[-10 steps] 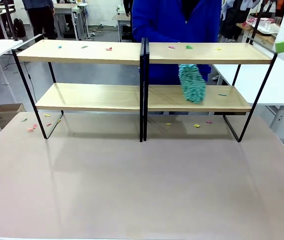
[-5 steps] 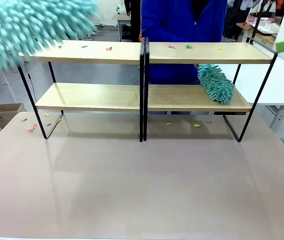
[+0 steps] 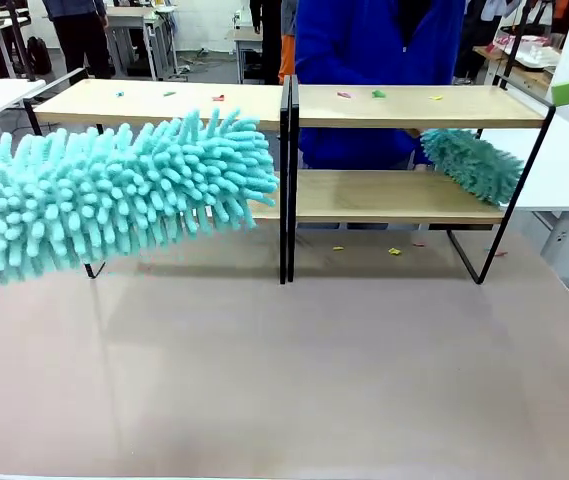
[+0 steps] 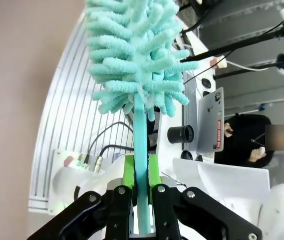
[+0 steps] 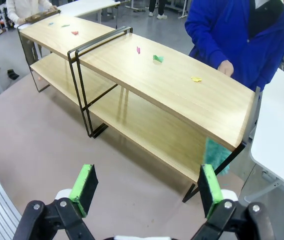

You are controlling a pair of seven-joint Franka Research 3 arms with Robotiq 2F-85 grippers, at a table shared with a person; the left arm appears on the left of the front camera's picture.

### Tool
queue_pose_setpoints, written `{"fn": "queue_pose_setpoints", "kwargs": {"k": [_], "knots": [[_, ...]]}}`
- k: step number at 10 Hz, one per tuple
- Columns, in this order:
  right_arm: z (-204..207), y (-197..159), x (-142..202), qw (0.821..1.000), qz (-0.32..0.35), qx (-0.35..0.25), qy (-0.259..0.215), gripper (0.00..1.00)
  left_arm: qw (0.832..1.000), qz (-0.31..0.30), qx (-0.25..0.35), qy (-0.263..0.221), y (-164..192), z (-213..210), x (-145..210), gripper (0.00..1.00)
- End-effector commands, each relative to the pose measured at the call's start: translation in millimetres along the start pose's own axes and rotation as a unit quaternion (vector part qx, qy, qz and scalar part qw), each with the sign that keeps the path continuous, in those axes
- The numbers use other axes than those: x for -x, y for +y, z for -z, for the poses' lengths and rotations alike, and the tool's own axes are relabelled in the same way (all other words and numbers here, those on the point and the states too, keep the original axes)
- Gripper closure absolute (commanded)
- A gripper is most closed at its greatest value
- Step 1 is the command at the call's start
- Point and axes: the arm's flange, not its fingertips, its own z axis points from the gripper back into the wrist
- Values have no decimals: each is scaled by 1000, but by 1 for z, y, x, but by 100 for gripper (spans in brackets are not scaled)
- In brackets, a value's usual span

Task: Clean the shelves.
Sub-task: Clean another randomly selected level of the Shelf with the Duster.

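Change since half a second ago: the teal duster (image 3: 114,195) has swung down from the upper left corner of my front view and now lies across the left half, in front of the left bay of the shelves (image 3: 164,105). The second duster (image 3: 472,162) has slid from the lower board out to the right end of the frame. Item one, shelves: a two-tier rack of light-wood boards on a black frame, standing on the far half of the table (image 3: 284,360), between my arms and the person (image 3: 374,50). From the right wrist it runs diagonally, boards (image 5: 181,85) bare but for scraps. Item two, scraps: small coloured bits on the top board, one green (image 3: 378,94), and more on the table under the right bay (image 3: 394,251). Item three, left gripper (image 4: 141,172): green pads pressed together on the duster's thin teal handle (image 4: 141,140), with the fluffy head (image 4: 137,50) pointing away from the wrist. Item four, right gripper (image 5: 146,187): jaws wide apart, nothing between them, above the table on the near side of the rack. Item five, the person's hand (image 5: 225,67) is behind and just below the top board, moving the second duster.
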Motion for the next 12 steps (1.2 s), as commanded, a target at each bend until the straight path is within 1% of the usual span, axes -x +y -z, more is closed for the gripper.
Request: {"fn": "queue_pose_setpoints", "kwargs": {"k": [1,2,3,4,5,6,7,8,9,11,12], "knots": [[1,0,0,1000,-1,1,-1,0,999,-24,-5,46,6,36,-34,88],[1,0,0,1000,-1,1,-1,0,996,-35,18,81,19,59,-56,88],[1,0,0,1000,-1,1,-1,0,994,-53,15,95,28,78,-75,88],[1,0,0,1000,-1,1,-1,0,991,-70,-1,117,34,97,-90,88],[1,0,0,1000,-1,1,-1,0,986,-102,-19,128,45,123,-108,88],[1,0,0,1000,-1,1,-1,0,981,-140,-43,129,61,149,-120,88],[1,0,0,1000,-1,1,-1,0,978,-182,-31,97,76,172,-126,88],[1,0,0,1000,-1,1,-1,0,969,-226,-20,96,94,164,-118,88],[1,0,0,1000,-1,1,-1,0,981,-139,-40,130,68,159,-122,88],[1,0,0,1000,-1,1,-1,0,981,-139,-40,130,68,159,-122,88],[1,0,0,1000,-1,1,-1,0,976,-174,-42,124,85,170,-125,88]]}}
